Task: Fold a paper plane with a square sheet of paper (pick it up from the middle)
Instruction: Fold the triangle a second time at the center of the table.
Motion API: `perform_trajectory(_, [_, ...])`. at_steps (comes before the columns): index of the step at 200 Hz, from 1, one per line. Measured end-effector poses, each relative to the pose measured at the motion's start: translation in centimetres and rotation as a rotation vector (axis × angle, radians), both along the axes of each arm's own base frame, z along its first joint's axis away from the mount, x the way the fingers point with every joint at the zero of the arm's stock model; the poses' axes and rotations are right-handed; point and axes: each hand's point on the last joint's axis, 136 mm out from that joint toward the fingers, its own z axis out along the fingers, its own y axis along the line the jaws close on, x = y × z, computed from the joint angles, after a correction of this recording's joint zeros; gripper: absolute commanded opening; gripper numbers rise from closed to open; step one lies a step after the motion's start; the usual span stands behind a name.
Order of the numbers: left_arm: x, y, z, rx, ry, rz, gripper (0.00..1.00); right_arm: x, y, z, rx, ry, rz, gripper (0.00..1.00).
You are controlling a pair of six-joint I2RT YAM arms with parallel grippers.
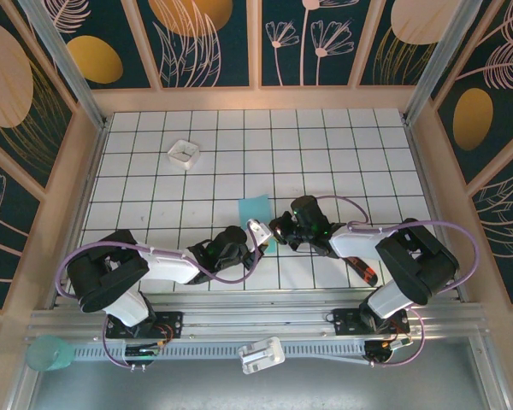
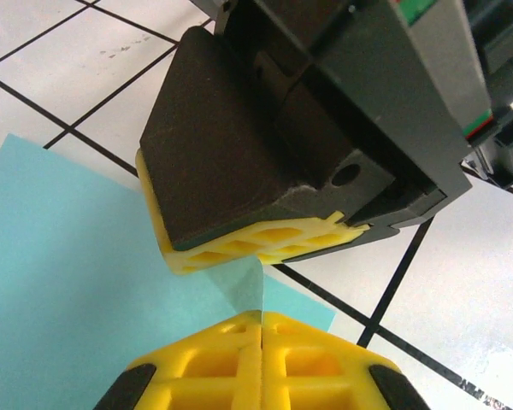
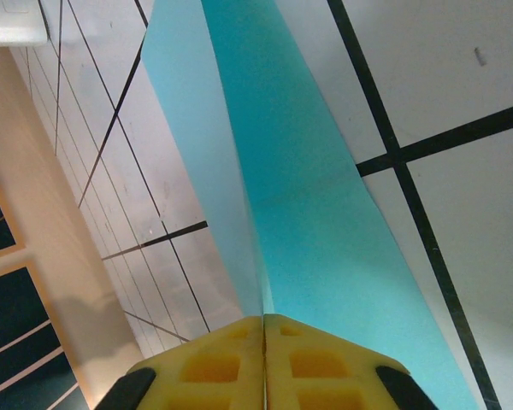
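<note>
The square sheet of paper (image 1: 255,209) is turquoise-blue and lies on the white grid table, its near part lifted into a raised fold. My left gripper (image 1: 258,231) is shut on a thin standing flap of the sheet (image 2: 68,290), pinched between its yellow fingertips (image 2: 231,359). My right gripper (image 1: 279,229) faces it from the right, tip to tip, and looms close above in the left wrist view (image 2: 256,248). It is shut on the crease of the sheet (image 3: 308,171), which rises away in two sloping panels. The paper plane is not finished yet.
A small white square tray (image 1: 184,153) sits at the back left of the table. A red-and-black pen-like tool (image 1: 365,272) lies near the right arm. A white block (image 1: 261,354) and a teal cup (image 1: 51,352) rest on the front rail. Wooden walls (image 1: 92,171) border the grid.
</note>
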Motion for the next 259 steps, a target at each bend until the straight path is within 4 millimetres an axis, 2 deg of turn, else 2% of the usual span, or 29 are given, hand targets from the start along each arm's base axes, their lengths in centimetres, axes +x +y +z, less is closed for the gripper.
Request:
perform_trajectory(32, [0.0, -0.3, 0.4, -0.029, -0.003, -0.003, 0.00, 0.2, -0.3, -0.1, -0.003, -0.001, -0.008, 0.27])
perform_trajectory(53, [-0.6, -0.6, 0.5, -0.062, 0.024, -0.022, 0.00, 0.5, -1.7, 0.3, -0.018, -0.014, -0.032, 0.32])
perform_trajectory(82, [-2.0, -1.5, 0.9, -0.129, 0.093, -0.082, 0.00, 2.1, -4.8, 3.3, -0.065, -0.147, -0.069, 0.37])
perform_trajectory(97, [-2.9, -1.8, 0.8, -0.156, 0.136, -0.117, 0.00, 2.8, -5.7, 5.0, -0.101, -0.251, -0.048, 0.39])
perform_trajectory(126, [-4.6, -1.5, 0.1, -0.174, 0.221, -0.163, 0.00, 3.7, -4.8, 6.8, -0.167, -0.400, 0.080, 0.42])
perform_trajectory(139, [-5.1, -1.2, 0.0, -0.187, 0.248, -0.168, 0.00, 4.0, -3.9, 7.1, -0.181, -0.440, 0.141, 0.39])
perform_trajectory(162, [-5.0, -0.8, 0.2, -0.215, 0.271, -0.160, 0.00, 3.8, -2.3, 6.0, -0.185, -0.453, 0.245, 0.31])
perform_trajectory(185, [-4.6, -0.6, 0.6, -0.247, 0.285, -0.146, 0.00, 3.4, -1.1, 3.2, -0.197, -0.399, 0.321, 0.26])
perform_trajectory(223, [-3.9, 0.1, 0.8, -0.292, 0.321, -0.116, 0.00, 3.0, -1.2, -1.2, -0.247, -0.308, 0.370, 0.23])
perform_trajectory(259, [-3.2, 0.7, 0.8, -0.325, 0.356, -0.090, 0.00, 2.7, -1.5, -2.9, -0.274, -0.282, 0.393, 0.22])
